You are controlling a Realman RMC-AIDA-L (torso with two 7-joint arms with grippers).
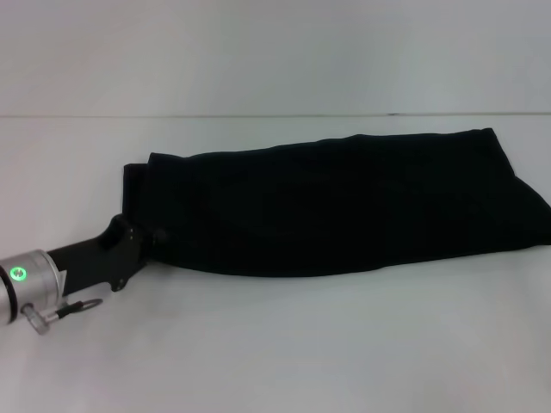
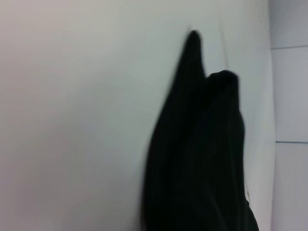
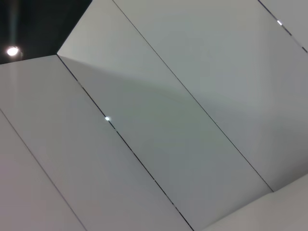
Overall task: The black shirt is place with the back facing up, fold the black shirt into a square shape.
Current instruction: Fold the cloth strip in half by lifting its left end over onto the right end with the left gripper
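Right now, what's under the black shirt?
The white table lies under the black shirt. The left gripper meets its edge; its tips are hidden. Anything beneath the cloth is covered.

Probably lab: plain white panelled walls (image 3: pixel 192 96)

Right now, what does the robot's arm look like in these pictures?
Only the left arm shows: a silver cylindrical wrist segment with a glowing green ring light, a black angular left gripper body at the black shirt, and a thin dark cable looped beneath. The right arm is out of view.

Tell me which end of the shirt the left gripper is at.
The narrower end toward the robot's left: the left gripper meets the black shirt at that end's near corner. The wider opposite end lies free.
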